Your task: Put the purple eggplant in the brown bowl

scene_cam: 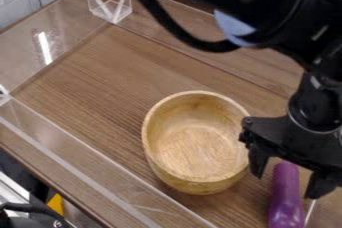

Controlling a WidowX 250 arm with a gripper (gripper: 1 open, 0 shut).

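The purple eggplant (285,200) lies on the wooden table at the lower right, just right of the brown bowl (198,140), which is empty. My gripper (290,172) hangs directly over the eggplant's upper end, open, with one dark finger on either side of it. The fingers (257,162) reach down close to the table, the left one beside the bowl's right rim. Nothing is held.
Clear plastic walls (67,32) line the left and back edges of the wooden table (120,82). A small clear plastic stand (110,4) sits at the back. A black cable loops to the left of the arm.
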